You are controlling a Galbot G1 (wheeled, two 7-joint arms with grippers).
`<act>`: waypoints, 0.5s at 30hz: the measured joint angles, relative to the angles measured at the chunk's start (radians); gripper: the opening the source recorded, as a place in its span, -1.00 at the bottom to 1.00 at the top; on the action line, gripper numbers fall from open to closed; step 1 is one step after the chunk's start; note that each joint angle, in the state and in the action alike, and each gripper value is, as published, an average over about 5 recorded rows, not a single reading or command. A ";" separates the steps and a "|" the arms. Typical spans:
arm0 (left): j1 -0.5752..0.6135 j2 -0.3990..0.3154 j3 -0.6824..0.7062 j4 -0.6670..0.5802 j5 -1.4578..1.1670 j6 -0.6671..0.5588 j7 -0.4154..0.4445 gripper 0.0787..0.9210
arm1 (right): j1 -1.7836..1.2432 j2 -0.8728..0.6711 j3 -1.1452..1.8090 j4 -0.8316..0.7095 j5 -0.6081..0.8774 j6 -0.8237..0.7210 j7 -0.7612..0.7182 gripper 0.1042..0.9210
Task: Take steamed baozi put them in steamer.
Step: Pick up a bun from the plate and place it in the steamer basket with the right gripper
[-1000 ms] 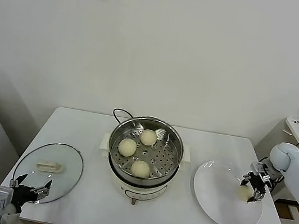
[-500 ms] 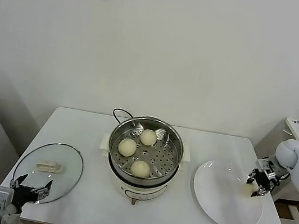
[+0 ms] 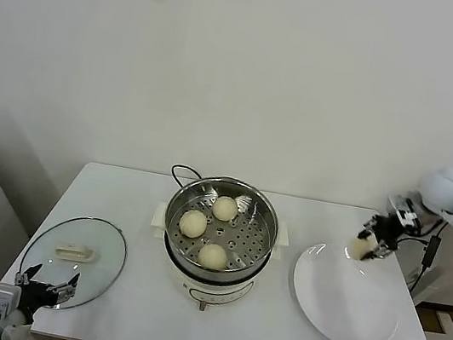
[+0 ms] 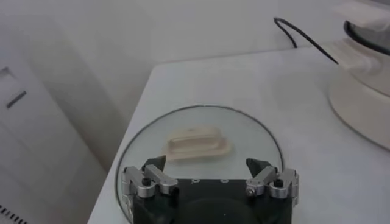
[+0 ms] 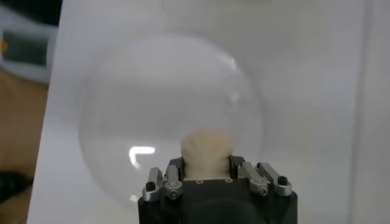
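Baozi (image 3: 360, 246) number four is clenched in the right gripper (image 3: 367, 243), lifted above the far edge of the white plate (image 3: 343, 305) near the desk's right edge. Three baozi (image 3: 193, 223) sit in the steamer (image 3: 221, 221) mid-desk. The left gripper (image 3: 45, 289), fingers spread, hovers over the glass lid (image 3: 74, 261) at the near left corner.

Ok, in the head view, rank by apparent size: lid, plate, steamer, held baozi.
1. Steamer and plate: look about alike, so not ranked.
2. Lid: slightly smaller.
3. Baozi in the right gripper: smallest by far.
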 measured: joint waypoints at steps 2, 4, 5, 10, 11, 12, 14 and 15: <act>0.000 0.001 0.001 -0.001 0.001 0.000 0.000 0.77 | 0.065 0.015 -0.062 0.037 0.065 -0.039 0.013 -0.13; 0.000 0.003 0.002 -0.001 0.002 0.000 0.000 0.77 | 0.120 0.037 -0.115 0.070 0.131 -0.078 0.027 -0.13; 0.000 0.003 0.002 -0.001 0.002 0.000 0.000 0.77 | 0.144 0.050 -0.138 0.084 0.164 -0.098 0.035 -0.13; 0.002 0.004 0.003 0.003 0.002 -0.003 0.000 0.77 | 0.232 0.127 -0.218 0.135 0.319 -0.193 0.081 -0.13; 0.002 0.004 0.003 0.003 0.002 -0.004 0.000 0.77 | 0.245 0.143 -0.229 0.142 0.347 -0.211 0.090 -0.13; 0.002 0.004 0.004 0.003 0.002 -0.004 0.000 0.77 | 0.256 0.160 -0.238 0.147 0.373 -0.228 0.099 -0.13; 0.002 0.004 0.004 0.003 0.002 -0.005 0.000 0.77 | 0.275 0.193 -0.254 0.157 0.420 -0.261 0.116 -0.13; 0.001 0.004 0.004 0.003 0.002 -0.005 0.001 0.77 | 0.282 0.208 -0.260 0.161 0.440 -0.276 0.125 -0.13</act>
